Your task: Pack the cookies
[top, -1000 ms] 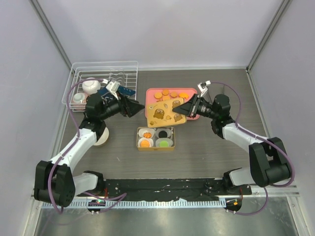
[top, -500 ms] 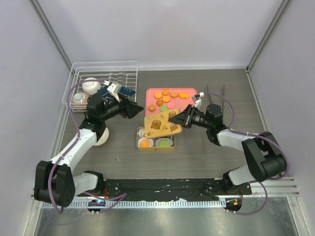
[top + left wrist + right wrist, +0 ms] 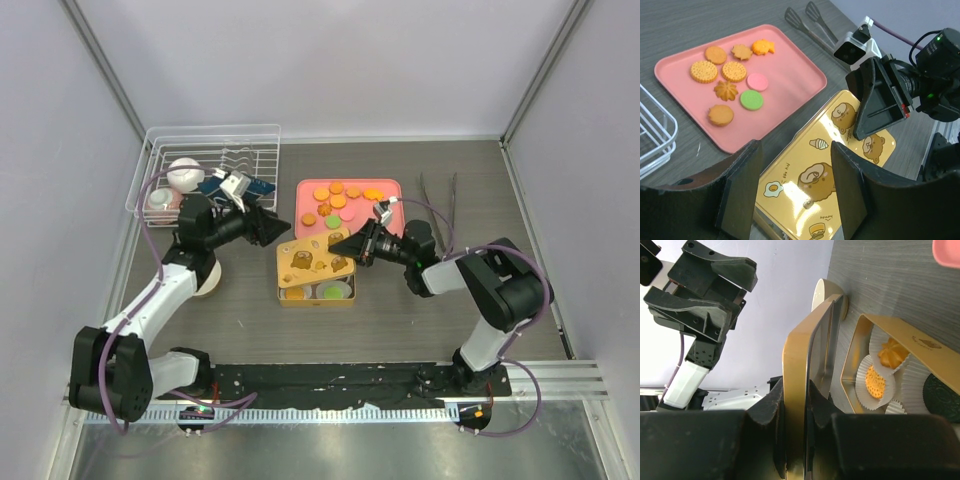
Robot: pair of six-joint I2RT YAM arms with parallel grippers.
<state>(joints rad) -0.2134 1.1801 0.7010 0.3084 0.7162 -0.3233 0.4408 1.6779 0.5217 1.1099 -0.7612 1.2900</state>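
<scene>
Now, lid step. My right pincer (image 3: 795,410) clamps the lid (image 3: 794,355) by its edge, narrow gap, tilted above the tin (image 3: 910,338). Left pincer (image 3: 795,192) half open, empty, opposite. Some cookies (image 3: 874,381) in the tin below, rest on tray (image 3: 795,85) beyond. Next, I reckon: level lid, match rim, lower.

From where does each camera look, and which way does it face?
Top external: above and behind, looking down at the table; left arm and right arm visible.
Left wrist: on the left arm, facing the pink rectangular plastic tray; left gripper at bottom.
Right wrist: on the right arm, facing along the gold rectangular tin lid held by the right gripper.
Shared: both wrist views show that lid.
</scene>
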